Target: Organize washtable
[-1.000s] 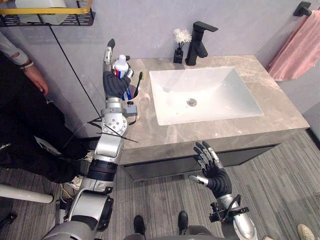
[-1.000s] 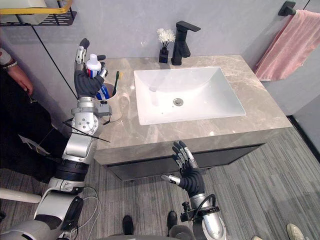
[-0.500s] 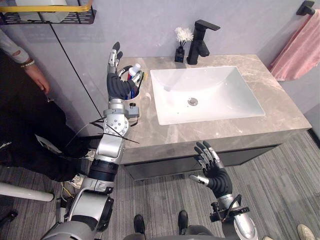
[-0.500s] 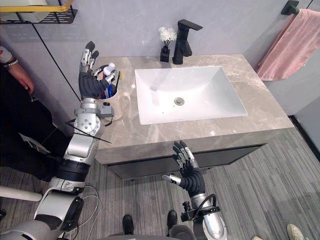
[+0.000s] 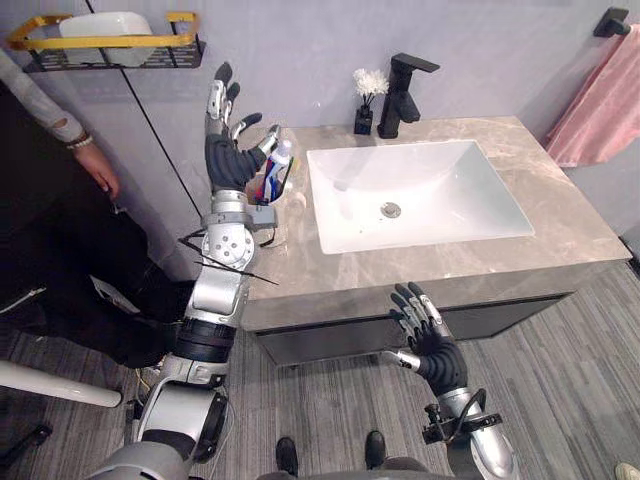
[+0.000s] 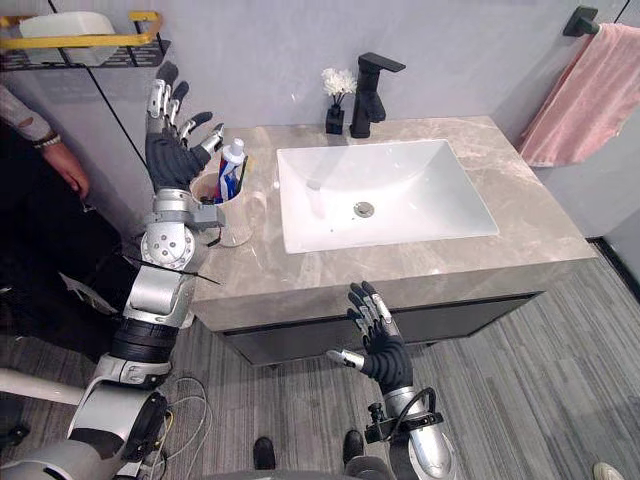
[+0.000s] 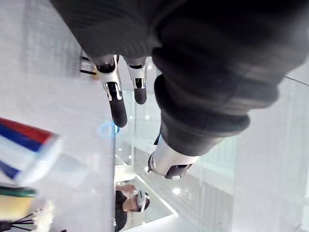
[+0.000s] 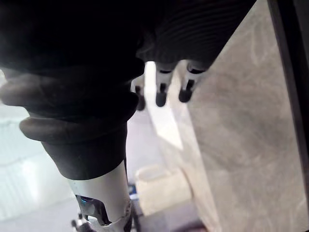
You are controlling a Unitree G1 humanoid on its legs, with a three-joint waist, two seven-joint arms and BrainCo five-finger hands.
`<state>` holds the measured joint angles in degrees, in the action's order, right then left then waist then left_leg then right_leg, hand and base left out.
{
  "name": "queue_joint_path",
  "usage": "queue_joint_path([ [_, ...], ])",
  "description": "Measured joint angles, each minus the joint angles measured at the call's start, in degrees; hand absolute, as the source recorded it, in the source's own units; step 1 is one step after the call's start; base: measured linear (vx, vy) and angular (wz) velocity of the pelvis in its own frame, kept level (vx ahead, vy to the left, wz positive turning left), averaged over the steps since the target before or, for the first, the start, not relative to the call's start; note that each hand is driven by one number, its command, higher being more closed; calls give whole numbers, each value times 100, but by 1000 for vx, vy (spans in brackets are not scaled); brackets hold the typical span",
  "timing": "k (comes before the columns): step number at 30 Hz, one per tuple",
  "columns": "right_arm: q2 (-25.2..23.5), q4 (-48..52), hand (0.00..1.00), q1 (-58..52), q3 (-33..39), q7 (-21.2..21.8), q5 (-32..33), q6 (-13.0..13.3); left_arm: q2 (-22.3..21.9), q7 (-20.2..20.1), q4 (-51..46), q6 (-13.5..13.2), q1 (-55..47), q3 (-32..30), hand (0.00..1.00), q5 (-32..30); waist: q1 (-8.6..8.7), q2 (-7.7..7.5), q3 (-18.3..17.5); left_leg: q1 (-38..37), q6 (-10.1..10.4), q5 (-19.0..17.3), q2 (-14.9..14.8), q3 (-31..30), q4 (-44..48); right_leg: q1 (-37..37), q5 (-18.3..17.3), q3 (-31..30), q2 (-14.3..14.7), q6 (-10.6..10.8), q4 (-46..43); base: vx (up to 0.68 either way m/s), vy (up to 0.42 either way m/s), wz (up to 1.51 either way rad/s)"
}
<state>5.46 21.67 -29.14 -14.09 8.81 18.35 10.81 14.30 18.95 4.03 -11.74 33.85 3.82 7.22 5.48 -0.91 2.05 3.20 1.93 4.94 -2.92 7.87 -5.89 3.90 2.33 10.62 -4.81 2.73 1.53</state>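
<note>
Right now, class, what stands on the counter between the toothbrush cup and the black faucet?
A small black vase of white flowers, right beside the faucet; the counter from there to the cup is bare. Both eye views show it.

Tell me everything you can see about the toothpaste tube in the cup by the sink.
The toothpaste tube is white with red and blue stripes and a white cap, and looks like soft plastic. It stands cap-up, slightly tilted, in a cream cup at the left end of the counter. The open left hand is right beside it; contact is unclear.
</note>
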Motion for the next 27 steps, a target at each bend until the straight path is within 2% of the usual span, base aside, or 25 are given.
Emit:
queue_joint_path([
  [9,-4,-22,0,9,-15,25,-60,0,33,-6,-421,-212,8,-4,0,122,0,12,-118,-2,1,25,-1,-30,0,-26,2,33,0,-1,17,1,0,0],
  [18,-29,-241,0,53,-16,47,-85,-4,68,-103,-966,-285,-71,-62,0,125,-9,24,-227,-2,7,37,2,-160,2,-121,1,169,0,-1,61,19,-2,7],
  [19,-41,-240,0,53,-15,52,-90,-3,68,-161,-1043,-286,-160,-93,100,136,-4,33,-242,-3,7,37,2,-164,2,-125,1,173,0,0,64,19,-5,4],
  [24,-68,-240,0,52,69,149,-94,-4,34,-595,-1757,-375,-1507,-241,100,234,-28,51,-257,-28,8,37,0,-200,2,-176,-5,196,4,0,83,0,-2,3],
  [27,-117,-240,0,-3,131,152,-94,-3,-92,-676,-1941,-374,-2125,-454,100,235,-147,51,-257,-28,9,36,6,-219,1,-183,-14,203,-4,8,83,-8,3,3],
])
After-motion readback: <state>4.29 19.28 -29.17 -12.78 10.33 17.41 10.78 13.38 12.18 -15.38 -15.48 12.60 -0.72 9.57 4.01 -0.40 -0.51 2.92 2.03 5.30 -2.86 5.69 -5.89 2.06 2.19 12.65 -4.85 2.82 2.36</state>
